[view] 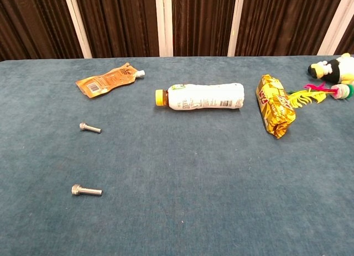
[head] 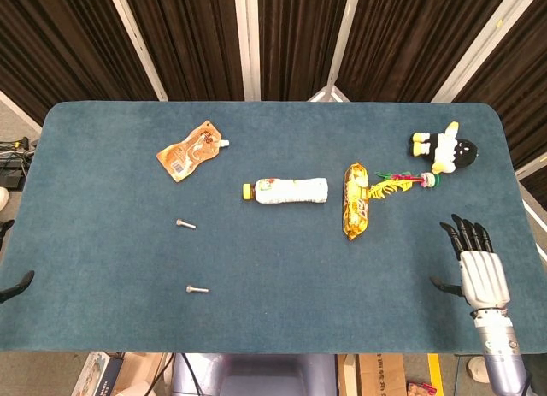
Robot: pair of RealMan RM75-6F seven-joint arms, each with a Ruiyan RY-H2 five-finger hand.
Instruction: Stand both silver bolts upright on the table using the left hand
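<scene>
Both silver bolts [head: 185, 224] [head: 197, 289] lie flat on the counter [head: 102, 174], well apart from the left hand [head: 17, 286], whose grip cannot be told; the right hand [head: 473, 261] is spread, holding nothing.

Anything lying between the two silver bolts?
No. In both views, only bare blue table separates the farther bolt from the nearer bolt; both lie flat.
</scene>
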